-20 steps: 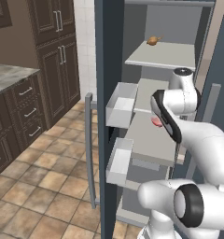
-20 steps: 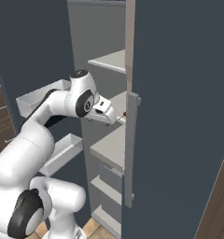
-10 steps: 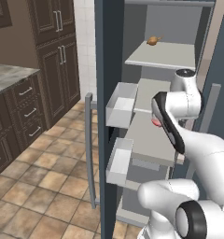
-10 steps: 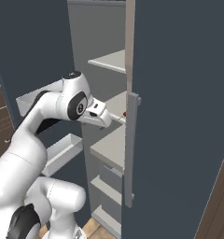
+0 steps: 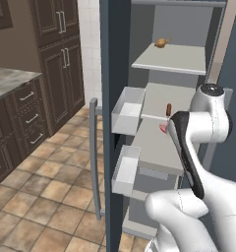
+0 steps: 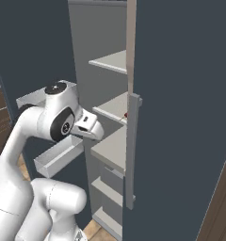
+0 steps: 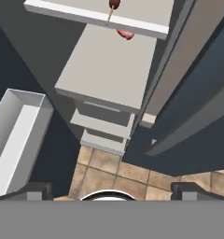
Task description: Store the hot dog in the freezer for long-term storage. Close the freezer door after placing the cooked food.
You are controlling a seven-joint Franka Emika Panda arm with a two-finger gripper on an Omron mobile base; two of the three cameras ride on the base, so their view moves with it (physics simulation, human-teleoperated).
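Risk lay in the freezer door point(image 5: 115, 98) being left open; the hot dog point(image 5: 168, 109) was shelved, the gripper point(image 7: 111, 189) spread apart, empty.

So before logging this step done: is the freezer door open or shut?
Open. The freezer door stands swung out edge-on, its white bins facing the exposed pale shelves, where the hot dog already sits.

Setting identified as a home kitchen — dark brown wooden cabinets point(image 5: 58, 64), a stone-topped counter point(image 5: 12, 78), a tiled floor point(image 5: 46, 187), and an opened slate-blue freezer point(image 5: 159, 113) with pale shelves are seen.
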